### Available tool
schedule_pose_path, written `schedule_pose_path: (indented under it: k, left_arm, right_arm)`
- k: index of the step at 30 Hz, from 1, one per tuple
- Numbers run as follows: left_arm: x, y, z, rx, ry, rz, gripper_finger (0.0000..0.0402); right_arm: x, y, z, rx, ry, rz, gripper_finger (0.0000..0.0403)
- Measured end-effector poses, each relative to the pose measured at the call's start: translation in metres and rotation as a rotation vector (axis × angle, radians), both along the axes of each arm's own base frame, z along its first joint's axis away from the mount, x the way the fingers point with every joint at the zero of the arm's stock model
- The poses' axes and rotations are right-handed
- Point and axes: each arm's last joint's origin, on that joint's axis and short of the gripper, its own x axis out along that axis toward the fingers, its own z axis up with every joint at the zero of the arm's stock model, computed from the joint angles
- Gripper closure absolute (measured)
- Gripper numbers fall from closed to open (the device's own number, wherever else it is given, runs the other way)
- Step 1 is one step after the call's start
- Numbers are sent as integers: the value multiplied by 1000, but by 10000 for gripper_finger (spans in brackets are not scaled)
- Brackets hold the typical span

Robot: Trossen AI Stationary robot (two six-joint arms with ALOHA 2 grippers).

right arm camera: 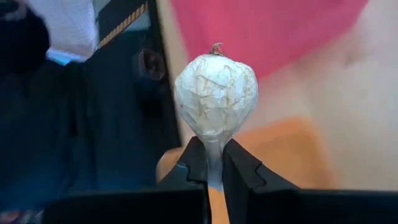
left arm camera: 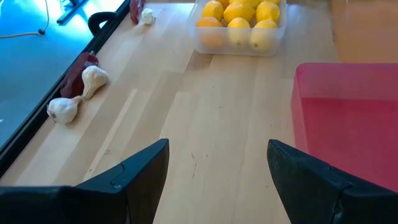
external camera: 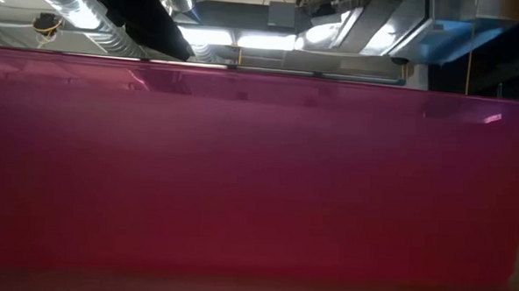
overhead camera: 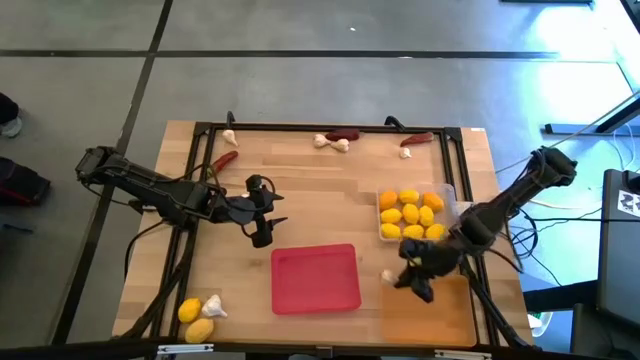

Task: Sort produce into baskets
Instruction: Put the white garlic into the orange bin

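Right claw is pinched tight on a garlic by its stem, right of the red tray near the worktop's front-right corner. Left claw hangs wide open, holding nothing, left of centre.

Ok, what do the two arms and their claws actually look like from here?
Both arms are dark, nearly black, built of slim jointed links. The left arm has thin black cables hanging under it to the table edge; the right arm is bulkier at its joints. Each claw, left claw and right claw, has two flat, angular, matte black fingers. No markings visible except a small yellow-green patch on the right claw.
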Motion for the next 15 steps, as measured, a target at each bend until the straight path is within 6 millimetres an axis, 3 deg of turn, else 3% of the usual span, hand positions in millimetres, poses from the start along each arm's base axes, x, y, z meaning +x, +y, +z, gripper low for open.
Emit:
schedule_pose_path:
  k: [7,15]
  left_arm:
    - [0,0,0,-3,-1,2,133]
    - [0,0,0,-4,-2,3,133]
  right_arm:
    - [-22,23,-1,96,94,-52,386]
    - [-48,42,-17,91,285,-137,386]
